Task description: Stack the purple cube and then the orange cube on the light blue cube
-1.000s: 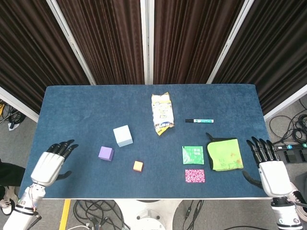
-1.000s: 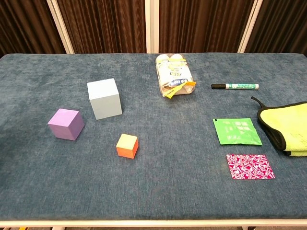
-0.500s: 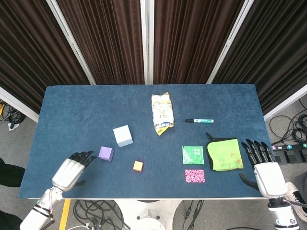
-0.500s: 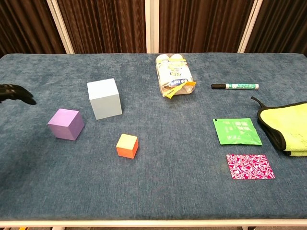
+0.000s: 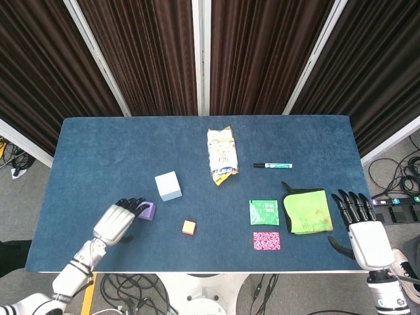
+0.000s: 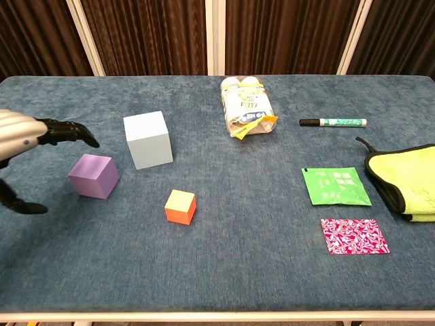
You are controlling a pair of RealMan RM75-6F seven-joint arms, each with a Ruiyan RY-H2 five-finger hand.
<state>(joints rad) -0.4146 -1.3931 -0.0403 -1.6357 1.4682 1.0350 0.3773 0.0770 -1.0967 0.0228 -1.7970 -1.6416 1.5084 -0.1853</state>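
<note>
The purple cube [image 5: 148, 210] [image 6: 94, 176] sits on the blue table, left of centre. The larger light blue cube [image 5: 168, 186] [image 6: 147, 139] stands just behind and right of it. The small orange cube [image 5: 189, 228] [image 6: 180, 206] lies nearer the front. My left hand [image 5: 120, 221] [image 6: 30, 139] hovers at the purple cube's left side, fingers spread above it and thumb low, holding nothing. My right hand [image 5: 363, 230] hovers open at the table's right edge, fingers apart, seen only in the head view.
A snack bag [image 5: 222, 156] lies at mid-table, with a green marker [image 5: 273, 165] to its right. A green sachet [image 5: 264, 212], a pink patterned packet [image 5: 266, 241] and a yellow-green cloth [image 5: 307, 211] sit at the front right.
My left hand has travelled right from the table's left edge until its fingers reach over the purple cube. The right hand has barely shifted. The cubes have not moved.
</note>
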